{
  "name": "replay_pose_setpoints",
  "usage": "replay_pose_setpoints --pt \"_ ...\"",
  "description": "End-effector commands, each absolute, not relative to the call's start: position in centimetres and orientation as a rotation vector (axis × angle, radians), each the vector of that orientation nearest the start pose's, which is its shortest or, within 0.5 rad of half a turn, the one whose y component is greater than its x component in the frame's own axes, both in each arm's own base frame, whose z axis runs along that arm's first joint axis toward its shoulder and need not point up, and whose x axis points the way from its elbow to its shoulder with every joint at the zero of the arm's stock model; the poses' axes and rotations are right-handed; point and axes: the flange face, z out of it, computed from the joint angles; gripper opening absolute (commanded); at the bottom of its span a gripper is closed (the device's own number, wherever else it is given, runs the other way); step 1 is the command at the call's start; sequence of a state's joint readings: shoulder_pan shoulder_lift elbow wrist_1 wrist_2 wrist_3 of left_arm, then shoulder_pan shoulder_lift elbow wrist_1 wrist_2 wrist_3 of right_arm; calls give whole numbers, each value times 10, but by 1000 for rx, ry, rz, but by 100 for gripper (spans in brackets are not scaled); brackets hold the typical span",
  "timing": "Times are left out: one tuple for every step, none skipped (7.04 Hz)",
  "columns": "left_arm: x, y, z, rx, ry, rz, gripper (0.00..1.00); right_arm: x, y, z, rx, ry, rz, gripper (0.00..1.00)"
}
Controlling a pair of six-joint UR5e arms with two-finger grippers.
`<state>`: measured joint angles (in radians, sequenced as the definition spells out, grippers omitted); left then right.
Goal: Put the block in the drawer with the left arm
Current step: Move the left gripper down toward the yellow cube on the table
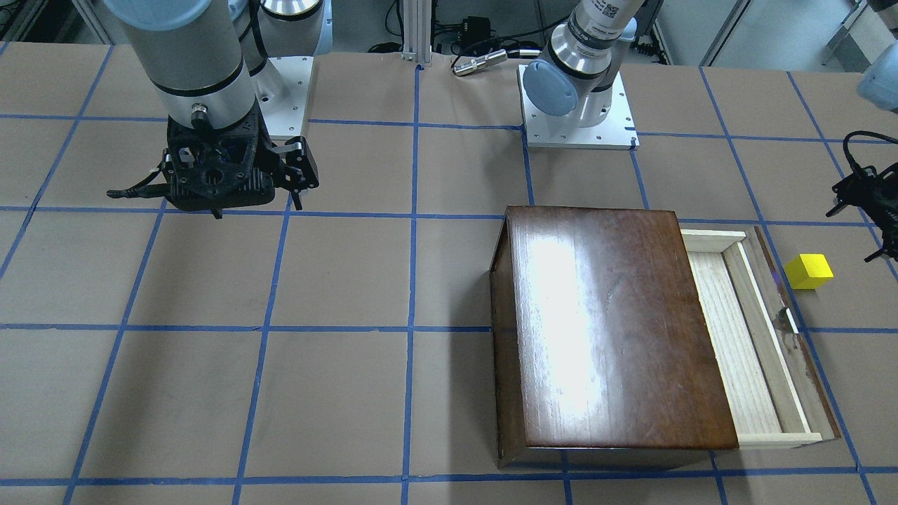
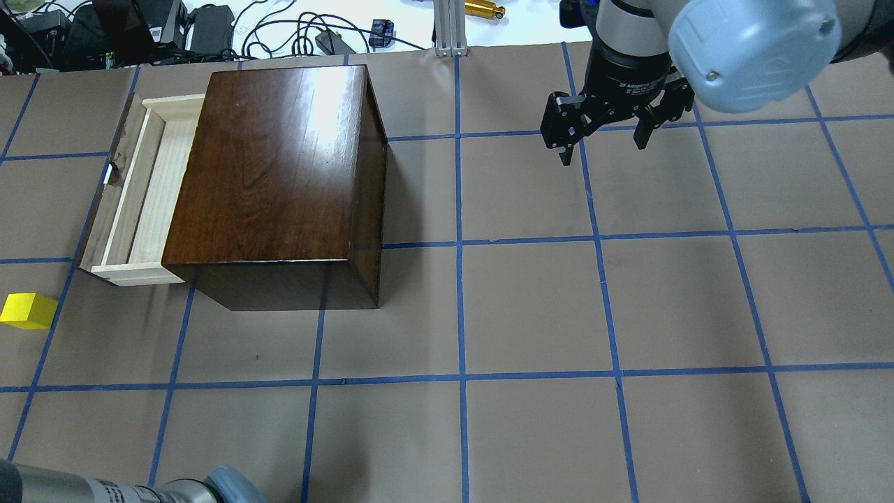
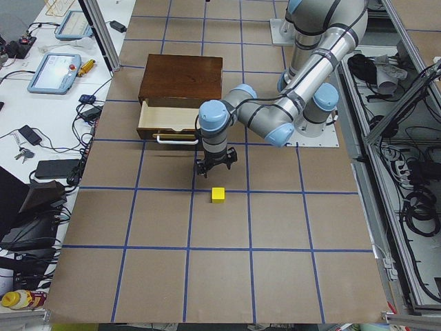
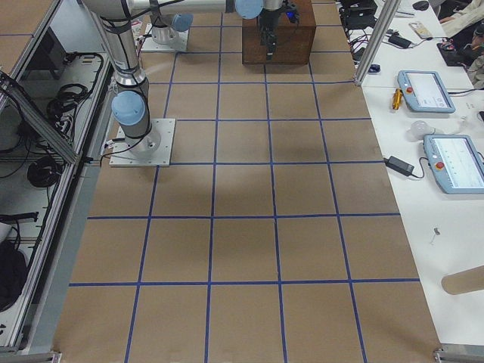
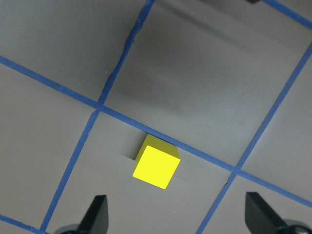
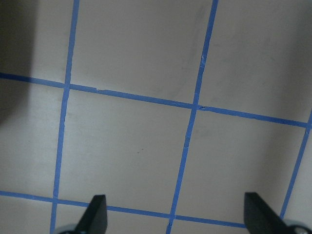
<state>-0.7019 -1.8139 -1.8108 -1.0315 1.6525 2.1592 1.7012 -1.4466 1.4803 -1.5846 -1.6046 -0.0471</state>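
pale-wood drawer [image 2: 157, 202], pulled out, shows us bare boards; one block [image 2: 28, 311] lies outside at far left; left gripper [image 5: 178, 214] and right gripper [image 2: 603, 148] gape.

the right end effector [image 2: 603, 148] reads "2f adaptive".

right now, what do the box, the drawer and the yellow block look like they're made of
The box: dark wood under glossy varnish; grain and glare show. The drawer: pale, bare-looking wood with visible grain, dark front panel. The block: smooth, even yellow, painted wood or plastic; cannot tell which.
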Motion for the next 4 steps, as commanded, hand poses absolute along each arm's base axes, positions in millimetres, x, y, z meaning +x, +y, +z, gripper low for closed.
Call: replay_pose_setpoints --pt "353 -447 256 2015 2295 82 100 199 -521 469 -283 3163 29 100" --pt "363 -441 240 2090 2267 47 100 199 -521 469 -280 3164 29 100" --pt "371 -438 227 2115 2270 3 100 199 -521 469 -280 3164 29 100" --pt "373 -437 216 2131 2280 -6 100 199 -521 469 -283 3163 29 100"
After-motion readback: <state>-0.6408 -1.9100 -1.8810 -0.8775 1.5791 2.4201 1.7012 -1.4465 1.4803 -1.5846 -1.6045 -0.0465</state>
